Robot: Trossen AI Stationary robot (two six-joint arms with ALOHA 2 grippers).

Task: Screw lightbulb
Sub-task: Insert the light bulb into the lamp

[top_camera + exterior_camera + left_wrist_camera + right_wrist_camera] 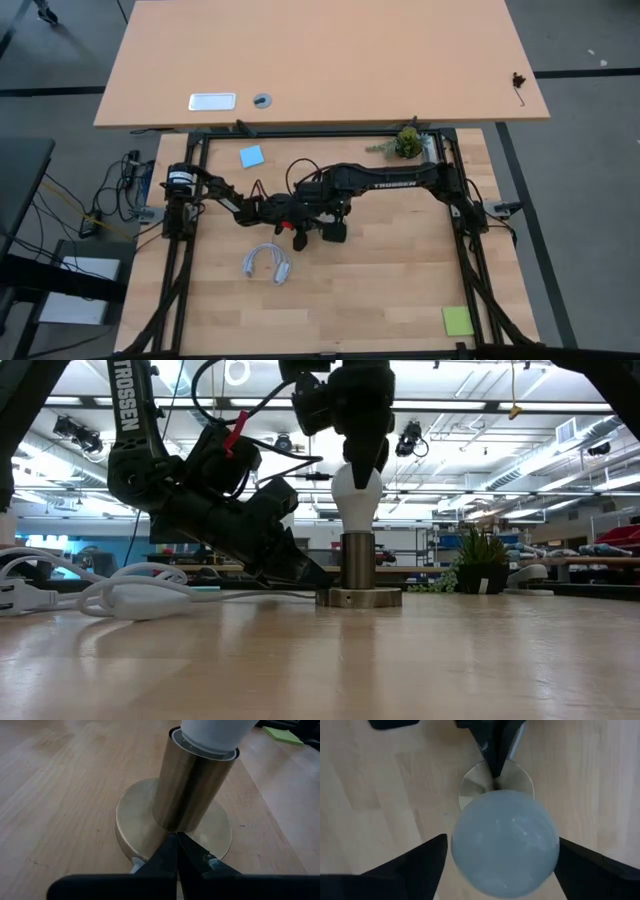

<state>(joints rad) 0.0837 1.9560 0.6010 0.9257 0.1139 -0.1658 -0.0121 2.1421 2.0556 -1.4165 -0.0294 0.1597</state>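
Frosted lightbulb (357, 497), brushed-metal socket (192, 782)

Light wooden table (380, 290). Brass socket base (358, 596) standing right under the right gripper (500, 865); coiled white cord (266, 262) just beside; blue note (251, 156), green note (457, 320) well apart.

The lightbulb (357, 495) stands upright in the socket (358, 565) at frame centre. The cord (120, 592) lies at left, a plant (482, 563) at right.
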